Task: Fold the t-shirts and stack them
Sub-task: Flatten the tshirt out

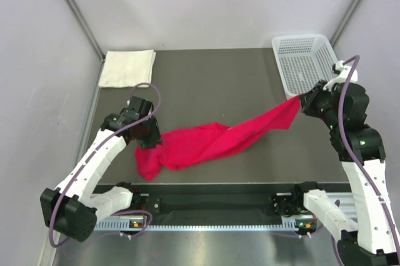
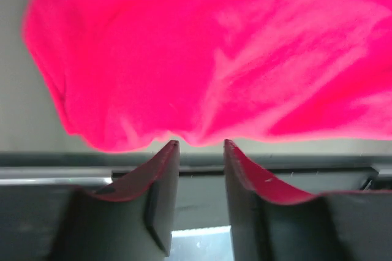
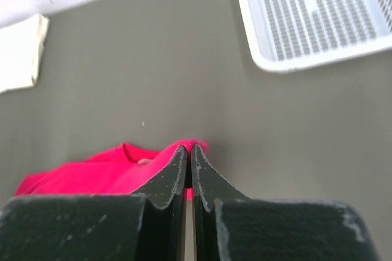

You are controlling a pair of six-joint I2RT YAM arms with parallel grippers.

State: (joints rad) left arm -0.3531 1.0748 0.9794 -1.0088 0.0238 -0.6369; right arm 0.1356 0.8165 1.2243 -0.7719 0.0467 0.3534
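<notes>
The red t-shirt point(image 1: 212, 141) lies crumpled and stretched across the table from front left toward the back right. My right gripper point(image 1: 304, 102) is shut on its right end and holds that end lifted; in the right wrist view the fingers point(image 3: 191, 146) pinch red cloth point(image 3: 92, 175). My left gripper point(image 1: 149, 141) is over the shirt's left part; in the left wrist view its jaws point(image 2: 199, 144) stand open with nothing between them, the red cloth point(image 2: 214, 52) just beyond the tips. The cream-white t-shirt point(image 1: 127, 68) lies folded at the back left corner, also in the right wrist view point(image 3: 18, 52).
A white plastic mesh basket point(image 1: 306, 60) stands at the back right, just behind my right gripper, and shows in the right wrist view point(image 3: 318, 16). Grey walls close in the table on three sides. The arm bases and a rail run along the front edge point(image 1: 212, 203).
</notes>
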